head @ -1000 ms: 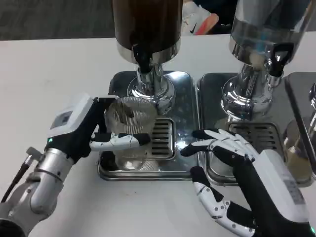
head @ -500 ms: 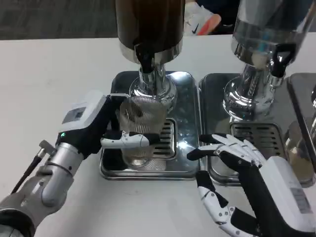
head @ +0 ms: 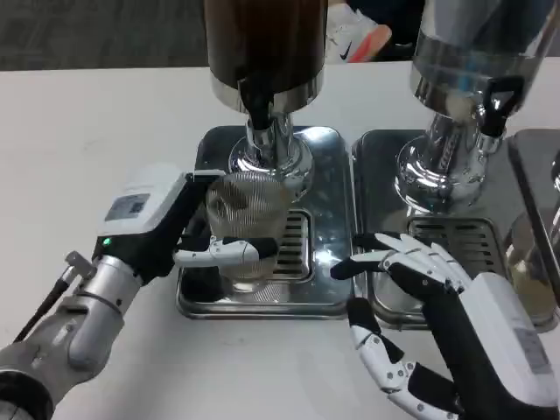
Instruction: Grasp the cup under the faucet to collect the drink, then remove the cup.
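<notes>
"What cup (head: 245, 229) are you looking at?"

"A clear, ribbed glass one, standing upright on the drip tray (head: 325, 201) of the left dispenser, partly over the slotted grate."

"Where does it sit against the faucet (head: 259, 112)?"

"You'll find it just in front of and below the black spout, its open rim near the chrome column behind it."

"Is it free?"

"No. Your left hand (head: 179, 234) holds it, white-and-black fingers wrapped across its lower front. I can't tell whether there's any drink inside."
</notes>
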Robot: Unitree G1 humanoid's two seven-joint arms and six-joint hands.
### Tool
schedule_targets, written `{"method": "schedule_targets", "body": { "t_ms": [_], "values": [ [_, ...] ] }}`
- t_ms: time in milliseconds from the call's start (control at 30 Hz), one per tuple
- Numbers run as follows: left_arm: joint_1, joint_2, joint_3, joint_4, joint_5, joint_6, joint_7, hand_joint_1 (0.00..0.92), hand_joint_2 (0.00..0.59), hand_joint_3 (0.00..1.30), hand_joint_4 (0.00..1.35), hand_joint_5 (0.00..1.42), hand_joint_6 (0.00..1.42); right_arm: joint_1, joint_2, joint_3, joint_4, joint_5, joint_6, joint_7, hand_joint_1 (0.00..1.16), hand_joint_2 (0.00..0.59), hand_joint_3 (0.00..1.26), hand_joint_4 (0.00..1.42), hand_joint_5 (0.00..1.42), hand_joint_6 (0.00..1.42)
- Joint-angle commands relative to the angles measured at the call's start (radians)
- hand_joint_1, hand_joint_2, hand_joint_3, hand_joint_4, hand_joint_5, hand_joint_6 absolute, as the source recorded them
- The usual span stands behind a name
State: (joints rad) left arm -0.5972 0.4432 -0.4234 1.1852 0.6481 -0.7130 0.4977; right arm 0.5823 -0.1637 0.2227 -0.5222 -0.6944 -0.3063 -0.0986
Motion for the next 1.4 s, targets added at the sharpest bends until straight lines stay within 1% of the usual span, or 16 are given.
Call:
{"method": "schedule_targets", "body": {
  "t_ms": [33,133,233,367,600,667,767,867,1000,1133,1400],
  "values": [
    [0.008,0.012,-0.016,-0.012,0.021,0.019,0.007,0.141,0.087,0.56,0.51,0.45,0.28,-0.010,0.001,-0.001,0.002,0.016,0.007,-0.002,0.48,0.506,0.48,0.23,0.17,0.10],
    [0.002,0.013,-0.025,-0.011,0.021,0.032,-0.009,0.125,0.087,0.51,0.46,0.41,0.24,-0.013,-0.001,0.000,0.004,0.019,0.008,-0.001,0.48,0.506,0.48,0.23,0.17,0.10],
    [-0.006,0.012,-0.033,-0.011,0.025,0.039,-0.023,0.100,0.091,0.45,0.39,0.36,0.20,-0.017,-0.001,0.002,0.008,0.020,0.008,-0.002,0.48,0.506,0.48,0.23,0.17,0.10],
    [-0.018,0.006,-0.039,-0.012,0.030,0.049,-0.052,0.089,0.090,0.37,0.30,0.29,0.16,-0.019,0.000,0.005,0.012,0.021,0.009,-0.003,0.48,0.506,0.48,0.23,0.17,0.11],
    [-0.028,-0.006,-0.035,-0.015,0.024,0.065,-0.100,0.046,0.096,0.21,0.14,0.18,0.09,-0.022,0.001,0.013,0.020,0.022,0.013,-0.003,0.48,0.506,0.48,0.23,0.17,0.11],
    [-0.028,-0.006,-0.033,-0.014,0.022,0.069,-0.110,0.019,0.095,0.19,0.11,0.16,0.07,-0.020,0.002,0.015,0.020,0.022,0.015,-0.003,0.48,0.506,0.48,0.23,0.17,0.11],
    [-0.027,-0.003,-0.030,-0.014,0.019,0.067,-0.120,0.013,0.104,0.15,0.07,0.14,0.06,-0.015,0.002,0.018,0.018,0.022,0.017,-0.002,0.48,0.506,0.48,0.23,0.18,0.11],
    [-0.018,0.001,-0.023,-0.022,0.015,0.058,-0.107,0.005,0.108,0.12,0.06,0.13,0.06,-0.015,0.001,0.020,0.017,0.023,0.018,0.000,0.49,0.506,0.48,0.23,0.18,0.11],
    [-0.001,0.012,-0.010,-0.038,0.008,0.037,-0.081,0.003,0.108,0.11,0.06,0.13,0.06,-0.018,-0.001,0.021,0.019,0.028,0.020,0.004,0.49,0.506,0.48,0.23,0.18,0.11],
    [0.042,0.047,0.027,-0.072,-0.006,-0.012,-0.002,0.000,0.110,0.15,0.12,0.19,0.08,-0.023,-0.002,0.023,0.024,0.033,0.021,0.002,0.49,0.506,0.48,0.23,0.19,0.11],
    [0.084,0.087,0.066,-0.121,-0.022,-0.050,0.021,0.000,0.111,0.17,0.12,0.20,0.09,-0.039,-0.005,0.022,0.040,0.044,0.013,-0.001,0.49,0.506,0.48,0.23,0.20,0.11]
  ]
}}
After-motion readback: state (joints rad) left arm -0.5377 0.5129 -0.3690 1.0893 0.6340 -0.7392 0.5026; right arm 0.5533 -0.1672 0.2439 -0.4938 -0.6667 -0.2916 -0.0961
